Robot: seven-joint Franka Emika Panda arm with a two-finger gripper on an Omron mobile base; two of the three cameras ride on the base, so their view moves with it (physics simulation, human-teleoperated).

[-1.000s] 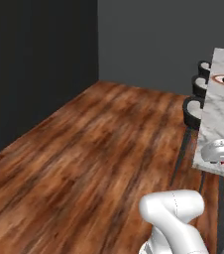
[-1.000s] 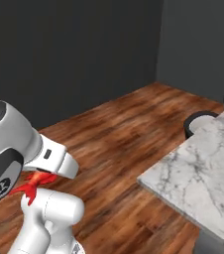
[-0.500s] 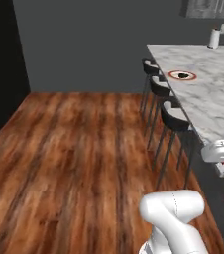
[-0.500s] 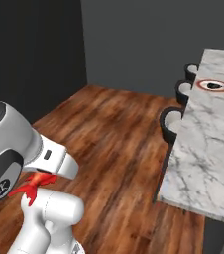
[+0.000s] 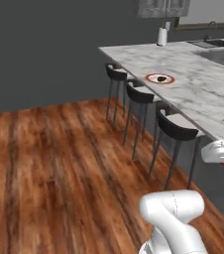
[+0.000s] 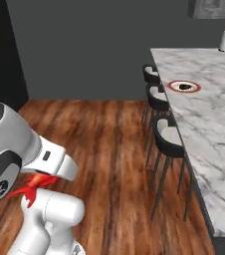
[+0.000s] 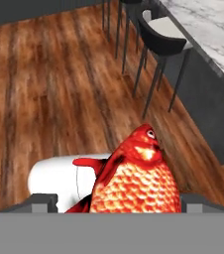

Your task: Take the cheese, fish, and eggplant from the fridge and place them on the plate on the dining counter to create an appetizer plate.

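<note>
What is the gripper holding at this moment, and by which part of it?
The gripper holds the fish, apparently by its rear body or tail end; the head points away from the hand. The exact contact is hidden.

Arm (image 6: 40, 219): glossy white rounded shells, bulbous at the joints; dark grey band round one large joint, bearing a small round white marking; flat angular white link beside it; smooth white elbow casing, faint seam lines, pale grey shading.

Red fish (image 7: 136, 181) in end effector (image 7: 119, 202); eggplant (image 5: 161, 79) on plate (image 5: 160, 78).
</note>
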